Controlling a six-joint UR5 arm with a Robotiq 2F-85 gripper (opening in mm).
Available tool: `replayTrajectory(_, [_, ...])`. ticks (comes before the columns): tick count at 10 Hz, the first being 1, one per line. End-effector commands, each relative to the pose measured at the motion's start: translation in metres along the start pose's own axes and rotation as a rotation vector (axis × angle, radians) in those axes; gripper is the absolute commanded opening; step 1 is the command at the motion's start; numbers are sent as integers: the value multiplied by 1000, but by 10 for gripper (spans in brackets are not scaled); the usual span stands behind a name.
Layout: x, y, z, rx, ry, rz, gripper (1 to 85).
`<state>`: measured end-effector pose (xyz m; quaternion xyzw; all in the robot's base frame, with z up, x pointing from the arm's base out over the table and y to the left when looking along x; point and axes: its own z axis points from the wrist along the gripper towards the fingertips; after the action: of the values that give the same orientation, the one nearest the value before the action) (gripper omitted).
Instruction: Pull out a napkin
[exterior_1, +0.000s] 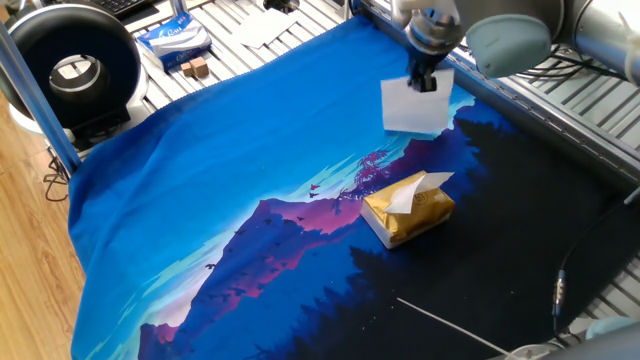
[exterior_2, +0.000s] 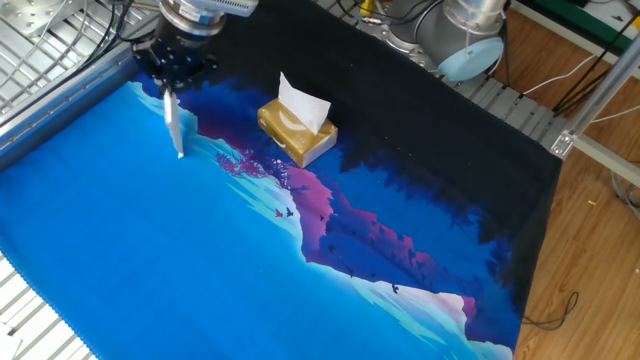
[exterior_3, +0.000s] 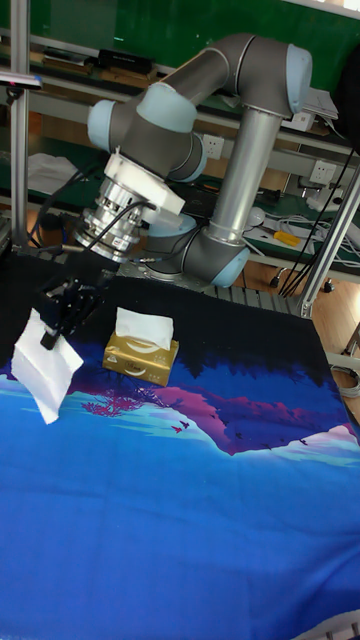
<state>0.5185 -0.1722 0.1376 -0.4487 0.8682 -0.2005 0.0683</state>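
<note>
A blue-and-purple landscape cloth (exterior_1: 200, 170) is covering the bench, only some of its edges running out of frame in every view. The claw (exterior_3: 55, 325) is pinching the top edge of the napkin (exterior_1: 413, 104), which is hanging free above the cloth, well apart from the golden-yellow pack (exterior_1: 408, 210). Another white sheet (exterior_3: 144, 326) is sticking up from that pack. In the other fixed view the napkin is showing edge-on, as a thin strip.
</note>
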Motion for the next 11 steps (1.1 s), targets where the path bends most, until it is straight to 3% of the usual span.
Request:
replayTrajectory(1, [-3,16,3,-63,-27,-12,530])
replayTrajectory(2, [-3,16,4,-65,-29,-16,583])
replayTrajectory(5, [-4,28,0,-109,-31,-4,610])
replayTrajectory(8, [-22,62,-12,-246,-83,99,603])
replayTrajectory(9, [-31,72,-17,-295,-105,162,553])
replayTrajectory(10, [-34,79,-24,-324,-99,219,383])
replayTrajectory(11, [-33,79,-30,-327,-75,259,173])
